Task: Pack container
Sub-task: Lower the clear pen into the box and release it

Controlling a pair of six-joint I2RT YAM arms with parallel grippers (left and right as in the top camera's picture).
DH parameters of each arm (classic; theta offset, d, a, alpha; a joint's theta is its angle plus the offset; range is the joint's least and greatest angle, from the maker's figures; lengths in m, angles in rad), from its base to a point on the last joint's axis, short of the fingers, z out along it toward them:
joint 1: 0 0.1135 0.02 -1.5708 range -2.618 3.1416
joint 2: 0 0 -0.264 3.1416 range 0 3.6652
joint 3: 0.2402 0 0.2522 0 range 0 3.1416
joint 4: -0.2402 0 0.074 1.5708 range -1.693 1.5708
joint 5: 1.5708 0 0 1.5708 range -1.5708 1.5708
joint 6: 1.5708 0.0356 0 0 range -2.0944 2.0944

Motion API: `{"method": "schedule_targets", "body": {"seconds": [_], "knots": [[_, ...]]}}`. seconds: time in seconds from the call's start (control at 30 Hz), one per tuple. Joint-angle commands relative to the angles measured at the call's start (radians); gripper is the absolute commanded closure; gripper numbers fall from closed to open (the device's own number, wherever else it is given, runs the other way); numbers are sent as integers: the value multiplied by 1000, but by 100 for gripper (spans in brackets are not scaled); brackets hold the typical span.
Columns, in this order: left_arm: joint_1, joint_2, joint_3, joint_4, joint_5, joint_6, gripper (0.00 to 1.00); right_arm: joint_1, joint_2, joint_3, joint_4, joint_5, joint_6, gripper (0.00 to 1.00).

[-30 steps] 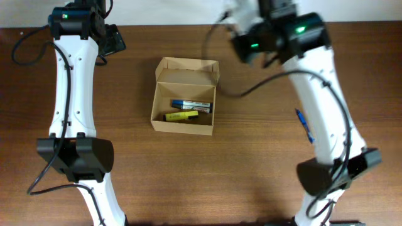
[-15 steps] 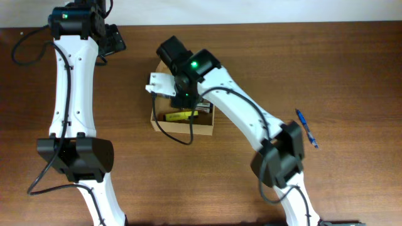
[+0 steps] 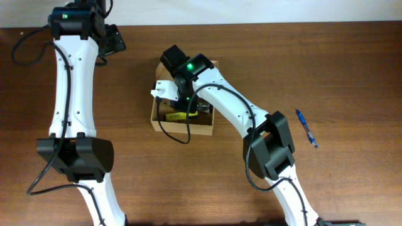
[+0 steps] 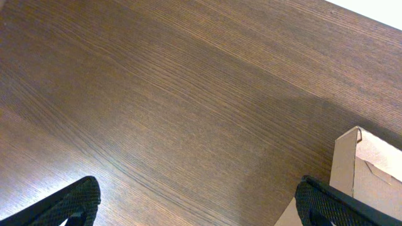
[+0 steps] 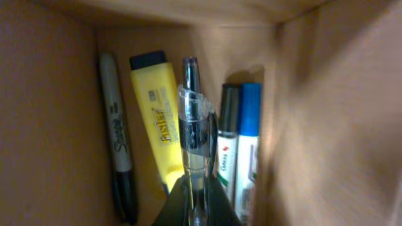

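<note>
Your right gripper [image 5: 196, 210] has swung in from the far edge within the last second and now reaches down into the box [image 3: 182, 130] at mid-table, pinching a clear pen [image 5: 195, 125] above the highlighter [image 5: 157, 119] and markers. The pen looks ready to release, leaving the blue pen [image 3: 306, 128] lying well apart to the right. Your left gripper [image 4: 201, 204] hangs spread beside the box.

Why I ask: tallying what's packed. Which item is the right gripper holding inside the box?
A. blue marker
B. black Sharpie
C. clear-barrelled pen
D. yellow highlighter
C: the right wrist view shows the clear-barrelled pen clamped in the right gripper, while the yellow highlighter lies free beside it in the container.
</note>
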Motion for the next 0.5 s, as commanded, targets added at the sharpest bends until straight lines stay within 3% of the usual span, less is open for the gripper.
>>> {"method": "schedule_targets", "body": {"seconds": [0.0, 0.17, 0.2, 0.23, 0.47], "knots": [[2, 1, 16, -1, -11, 12, 0, 9, 11, -66, 11, -24, 24, 96], [2, 1, 16, -1, -10, 12, 0, 12, 11, -113, 29, -24, 24, 95], [2, 1, 16, -1, -11, 12, 0, 12, 11, -113, 31, -23, 26, 87], [2, 1, 16, -1, -11, 12, 0, 12, 1, -109, 39, -13, 55, 43], [2, 1, 16, -1, -11, 12, 0, 12, -105, -22, 42, 94, 202, 41]]}}
